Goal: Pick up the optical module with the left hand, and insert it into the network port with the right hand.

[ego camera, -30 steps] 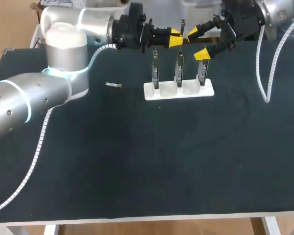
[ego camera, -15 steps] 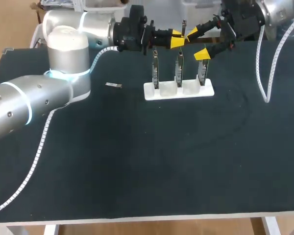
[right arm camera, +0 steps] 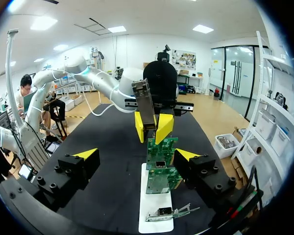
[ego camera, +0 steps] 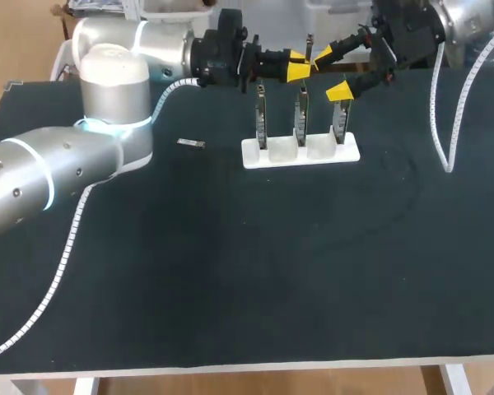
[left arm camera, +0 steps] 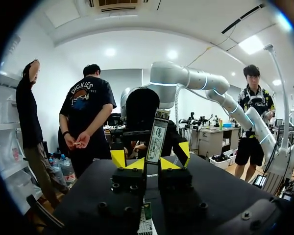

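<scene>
Left claw (left arm camera: 151,161) clamped on upright optical module (left arm camera: 156,139); right claw (right arm camera: 137,155) apart, opposite.

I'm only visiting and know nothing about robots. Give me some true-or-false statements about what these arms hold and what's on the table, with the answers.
1. The left end effector grips the optical module between its fingers. True.
2. The right end effector is shut on the module. False: its fingers stand wide apart and hold nothing.
3. The white holder carries three upright circuit boards. True.
4. The module is already plugged into a board. False: it is held in the air above the boards.
5. The small loose part rests on the holder. False: it lies on the table, apart from the holder, on the left arm's side.
</scene>
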Robot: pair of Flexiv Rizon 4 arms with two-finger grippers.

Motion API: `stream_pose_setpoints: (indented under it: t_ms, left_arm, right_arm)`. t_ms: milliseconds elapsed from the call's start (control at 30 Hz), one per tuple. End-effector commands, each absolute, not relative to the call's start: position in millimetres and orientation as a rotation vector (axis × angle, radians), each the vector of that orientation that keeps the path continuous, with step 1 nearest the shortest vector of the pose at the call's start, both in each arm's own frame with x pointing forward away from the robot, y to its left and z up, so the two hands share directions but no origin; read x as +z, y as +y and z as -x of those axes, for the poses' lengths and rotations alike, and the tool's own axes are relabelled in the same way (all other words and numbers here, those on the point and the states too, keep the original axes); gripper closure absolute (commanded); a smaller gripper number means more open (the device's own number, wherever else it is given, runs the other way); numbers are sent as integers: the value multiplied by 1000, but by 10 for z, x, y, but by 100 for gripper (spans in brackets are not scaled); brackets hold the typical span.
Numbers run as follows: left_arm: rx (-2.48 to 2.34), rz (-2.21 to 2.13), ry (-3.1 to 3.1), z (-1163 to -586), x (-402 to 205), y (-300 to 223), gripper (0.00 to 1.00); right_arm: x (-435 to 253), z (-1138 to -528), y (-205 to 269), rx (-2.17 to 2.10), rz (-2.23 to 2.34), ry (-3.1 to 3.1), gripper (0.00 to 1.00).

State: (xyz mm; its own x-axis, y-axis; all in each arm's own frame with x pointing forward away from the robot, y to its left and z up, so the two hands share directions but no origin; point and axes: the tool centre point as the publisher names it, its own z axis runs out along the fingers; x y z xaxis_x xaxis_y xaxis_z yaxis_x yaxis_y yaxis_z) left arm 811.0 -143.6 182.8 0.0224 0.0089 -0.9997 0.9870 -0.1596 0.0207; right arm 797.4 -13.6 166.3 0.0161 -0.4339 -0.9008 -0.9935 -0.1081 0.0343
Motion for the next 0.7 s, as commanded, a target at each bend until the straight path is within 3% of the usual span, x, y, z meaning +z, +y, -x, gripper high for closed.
stream_pose_setpoints:
  t_ms: [33, 700]
  left_arm:
    - [-1306, -1339, 1123, -8115, 1810, -1457, 100]
    - [-1301, -1338, 1141, -8104, 1813, -1459, 100]
  right_arm:
    - [1665, -7982, -136, 1056, 1621, 1485, 0]
    - [1665, -7982, -136, 1056, 1621, 1485, 0]
